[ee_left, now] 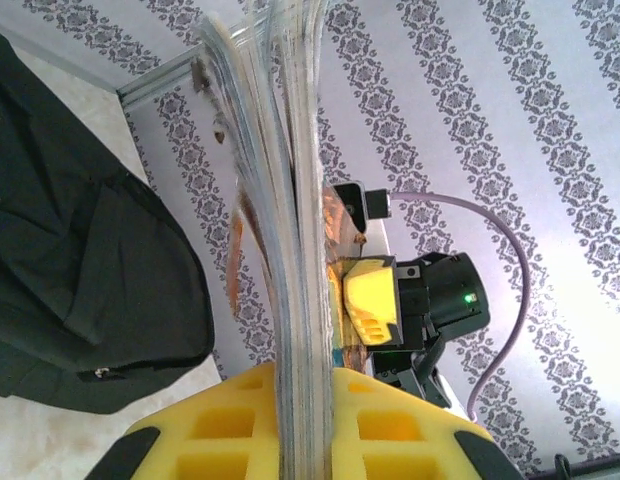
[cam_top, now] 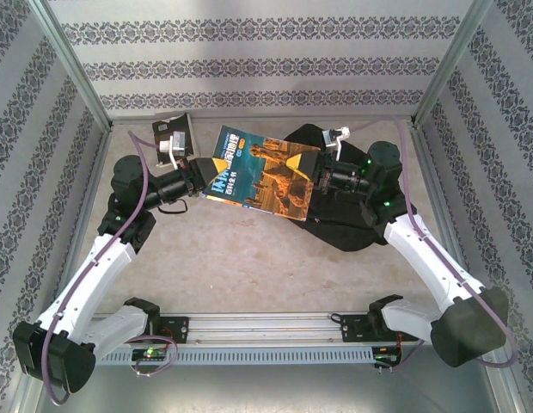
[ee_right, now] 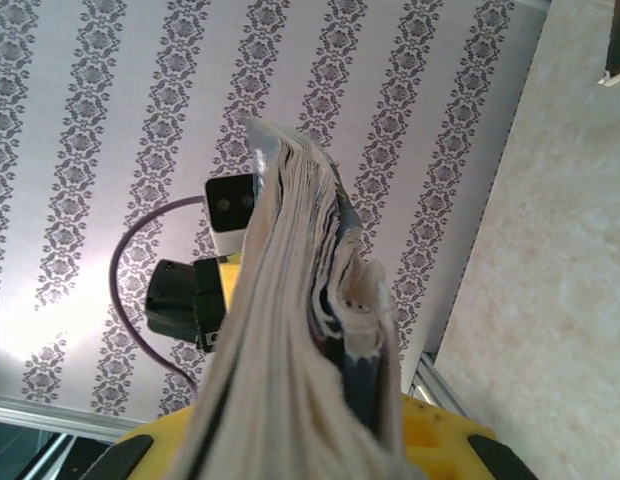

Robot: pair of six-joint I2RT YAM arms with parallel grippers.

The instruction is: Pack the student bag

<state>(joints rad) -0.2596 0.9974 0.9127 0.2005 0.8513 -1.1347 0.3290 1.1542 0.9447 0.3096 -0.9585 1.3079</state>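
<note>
Paperback (cam_top: 262, 176) held in the air between two arms, seen from the near edge of the table (cam_top: 249, 275). The left gripper (cam_top: 202, 181) pinches the book's left edge, its yellow fingers narrow with the page block pressed between them. The right gripper (cam_top: 318, 179) is opening at the opposite edge, the fanned pages filling its gap. A grip on both sides would probably keep the limp cover and pages from sagging or falling open while the book hangs clear of the table.

The student bag (cam_top: 352, 231) lies flat at the far right of the table, partly under the book's right half, so the book is already near where it must go. No opening of the bag can be made out from here.

The cover shows orange rock under a blue band. It carries large pale characters and smaller print, none of it readable at this size.
</note>
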